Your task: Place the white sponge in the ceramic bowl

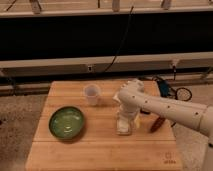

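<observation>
**White sponge under the gripper, right of centre on the counter**

The white sponge (123, 131) is seen on the wooden counter (100, 150), a little right of the centre of the frame and low in it. It is not in the bowl. The gripper (125, 121) is pointed downward directly over the sponge and seems to touch its top. Both are white and run together, so it cannot be told whether the sponge is grasped or released. The white arm (167, 107) is stretched from the right edge of the frame toward the centre.

The green ceramic bowl (66, 123) is placed at the left of the sponge, well apart from it, and is seen empty. A small white cup (92, 94) stands upright above, between the bowl and the sponge. A red object (156, 124) lies just right of the gripper, partly under the arm. A blue object (164, 88) is seen at the upper right corner of the counter.
</observation>
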